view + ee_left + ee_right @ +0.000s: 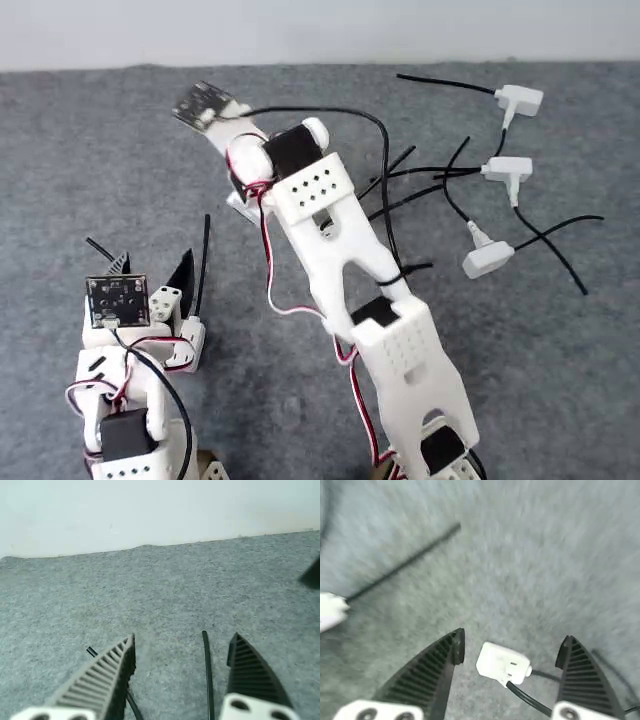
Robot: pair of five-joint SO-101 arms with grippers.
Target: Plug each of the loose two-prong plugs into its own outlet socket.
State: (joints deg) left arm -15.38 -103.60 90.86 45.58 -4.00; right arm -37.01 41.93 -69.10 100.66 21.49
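Outlet socket, white, blocky and smooth-moulded, lies on the grey felt mat [530,555] between the ribbed black fingers [427,677] of my right gripper [514,636], which stands spread and grips nothing. My left gripper [183,637] is likewise released, a thin black cord [207,675] running along the felt between its fingers. Three more white connectors [505,168] with tangled black leads lie well apart to my right, and another white piece [330,611] is cut off at the right wrist view's edge.

Lab setup, grey felt [90,140], white wall [300,30]
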